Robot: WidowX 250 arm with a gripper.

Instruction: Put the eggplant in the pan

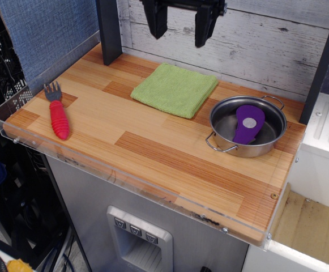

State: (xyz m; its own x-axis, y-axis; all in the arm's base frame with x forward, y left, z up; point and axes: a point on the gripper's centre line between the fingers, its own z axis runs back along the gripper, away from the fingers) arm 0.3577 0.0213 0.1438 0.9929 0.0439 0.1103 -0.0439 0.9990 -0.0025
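Lying flat inside the pan (218,116) at 3 o'clock, the eggplant (248,123) looked placed; the gripper (179,33) hung empty, jaws apart, at 12 o'clock, best kept clear.

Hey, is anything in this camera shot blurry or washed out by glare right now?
In the observation.image view everything is sharp, including the gripper raised at the top edge; the steel pan shows only soft reflections on its inner wall, and the eggplant inside it reads clearly; lighting looks even with faint shadows.
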